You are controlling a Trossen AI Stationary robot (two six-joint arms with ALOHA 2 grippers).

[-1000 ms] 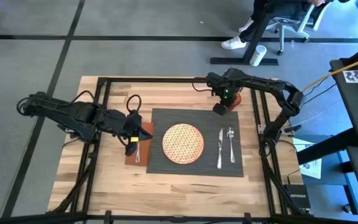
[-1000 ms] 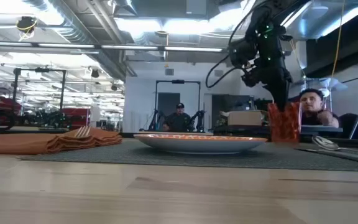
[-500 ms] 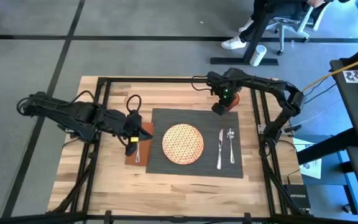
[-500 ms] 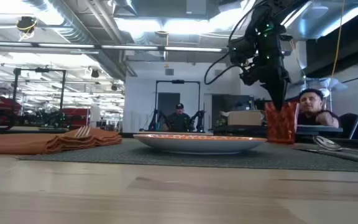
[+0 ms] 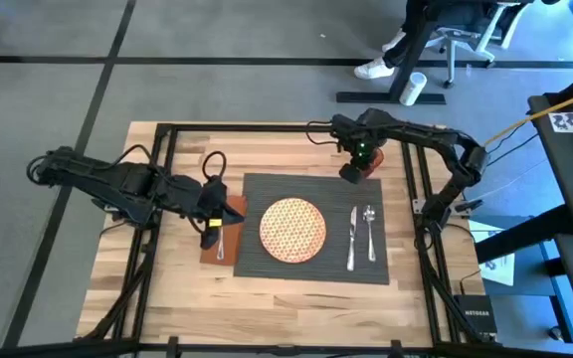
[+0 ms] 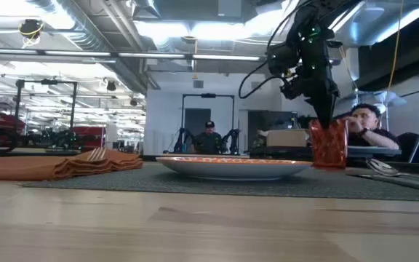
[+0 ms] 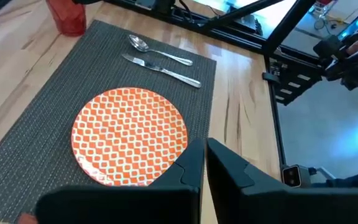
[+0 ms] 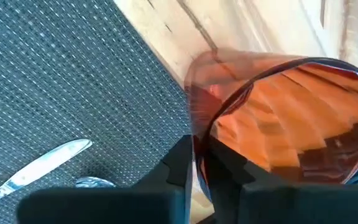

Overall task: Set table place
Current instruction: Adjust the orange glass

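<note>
Orange cup pinched at its rim by right gripper, beside placemat corner; left gripper closed.

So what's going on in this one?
A two-armed robot is laying a place setting. The right gripper is pinched on the rim of an orange cup at the placemat's far right corner. The plate, knife and spoon are on the mat. The left gripper sits shut over the napkin and fork.

Orange-checked plate, grey ribbed placemat, seemingly translucent orange cup.
</note>
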